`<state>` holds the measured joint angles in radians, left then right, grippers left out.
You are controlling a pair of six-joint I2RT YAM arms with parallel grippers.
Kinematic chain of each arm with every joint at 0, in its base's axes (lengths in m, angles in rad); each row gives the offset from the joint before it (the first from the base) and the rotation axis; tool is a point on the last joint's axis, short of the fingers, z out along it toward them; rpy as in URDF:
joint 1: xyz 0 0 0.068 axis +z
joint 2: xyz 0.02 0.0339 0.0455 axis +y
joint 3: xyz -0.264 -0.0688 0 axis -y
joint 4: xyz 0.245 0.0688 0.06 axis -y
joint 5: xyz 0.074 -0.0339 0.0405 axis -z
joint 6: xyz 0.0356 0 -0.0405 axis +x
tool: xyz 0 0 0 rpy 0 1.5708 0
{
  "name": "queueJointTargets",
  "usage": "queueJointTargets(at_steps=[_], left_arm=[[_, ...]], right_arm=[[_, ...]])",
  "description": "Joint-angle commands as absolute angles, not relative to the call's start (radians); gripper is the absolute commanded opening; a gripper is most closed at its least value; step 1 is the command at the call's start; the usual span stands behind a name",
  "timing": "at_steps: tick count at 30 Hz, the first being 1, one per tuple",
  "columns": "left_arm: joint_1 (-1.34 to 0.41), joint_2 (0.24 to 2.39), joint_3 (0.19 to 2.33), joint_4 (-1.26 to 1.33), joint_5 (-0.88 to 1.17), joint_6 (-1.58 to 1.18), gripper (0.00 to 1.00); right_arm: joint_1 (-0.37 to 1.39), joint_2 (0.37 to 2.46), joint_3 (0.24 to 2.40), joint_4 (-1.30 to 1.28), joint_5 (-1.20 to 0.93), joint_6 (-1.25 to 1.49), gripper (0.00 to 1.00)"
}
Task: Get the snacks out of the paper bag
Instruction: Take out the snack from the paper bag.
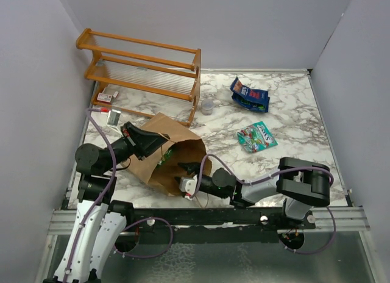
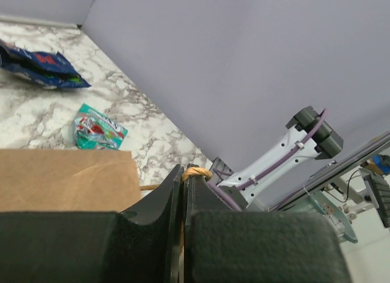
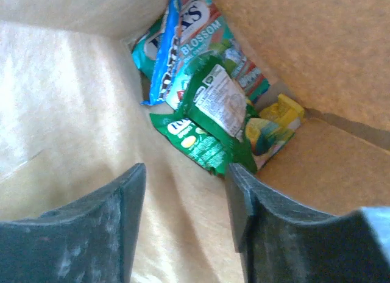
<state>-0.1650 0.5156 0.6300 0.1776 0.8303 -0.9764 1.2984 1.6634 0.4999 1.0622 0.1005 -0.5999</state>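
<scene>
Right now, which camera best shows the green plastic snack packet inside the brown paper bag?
Right wrist view: it looks into the brown paper bag at the green plastic snack packet. Top view catches only a green sliver; left wrist view, just the bag's outside.

Bright, even light glows softly through the paper bag (image 3: 67,100).

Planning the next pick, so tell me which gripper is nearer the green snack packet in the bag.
Right. The right gripper sits open inside the paper bag, the green snack packet just beyond its fingertips. The left gripper is outside, shut on the bag's handle.
</scene>
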Motion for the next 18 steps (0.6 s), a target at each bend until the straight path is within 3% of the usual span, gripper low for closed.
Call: queueJointTargets(at_steps=[1, 11, 18], left_arm=[[-0.167, 0.519, 0.681, 0.187, 0.829, -0.958, 0.00], [-0.167, 0.504, 0.653, 0.198, 0.859, -0.951, 0.00], [-0.167, 0.493, 0.654, 0.207, 0.858, -0.957, 0.00]], right_arm=[[1.272, 1.703, 0.577, 1.052, -0.013, -0.847, 0.44], [1.148, 1.709, 0.801, 0.620, -0.225, -0.943, 0.46], [1.135, 1.775, 0.848, 0.585, -0.214, -1.063, 0.48]])
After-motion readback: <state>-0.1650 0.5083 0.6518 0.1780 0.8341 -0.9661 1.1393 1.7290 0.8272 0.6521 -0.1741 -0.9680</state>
